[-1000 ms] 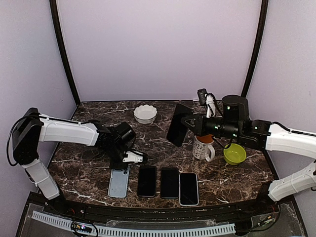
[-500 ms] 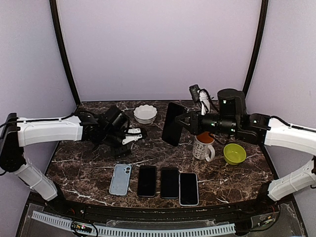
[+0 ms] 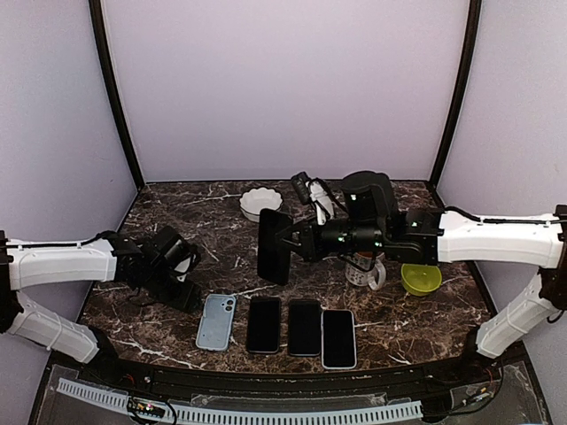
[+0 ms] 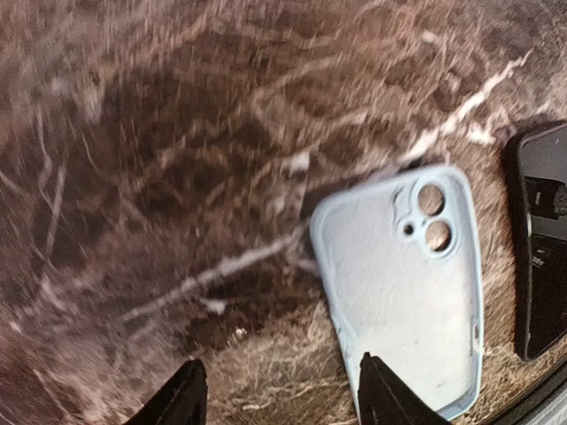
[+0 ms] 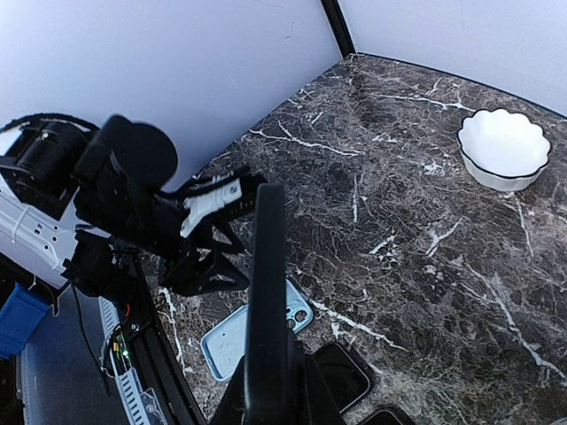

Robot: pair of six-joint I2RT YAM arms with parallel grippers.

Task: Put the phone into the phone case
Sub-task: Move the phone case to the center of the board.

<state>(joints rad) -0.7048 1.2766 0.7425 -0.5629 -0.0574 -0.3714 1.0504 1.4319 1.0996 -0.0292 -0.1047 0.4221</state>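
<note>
1. The case (image 3: 215, 321) is a pale blue, matte rounded rectangle with two camera holes in one corner. It's lying flat near the front of the surface (image 3: 168, 208), at the left end of a row.
2. The phone (image 3: 274, 247) is a glossy black slab held upright in the air, behind the row and well clear of the case. The right end effector (image 5: 270, 390) is pinching it by one edge.
3. The left end effector (image 4: 283, 403) sits low, just left of the case. Its fingers are spread with nothing between them.
4. Three phones (image 3: 304, 327) with dark screens lie flat side by side right next to the case.
5. Further back there's a white bowl (image 3: 258, 202) with a scalloped rim.
6. A mug (image 3: 365, 268) is half hidden behind the right arm, with a green bowl (image 3: 421, 278) beside it.
7. The surface is dark marble with white veins.
</note>
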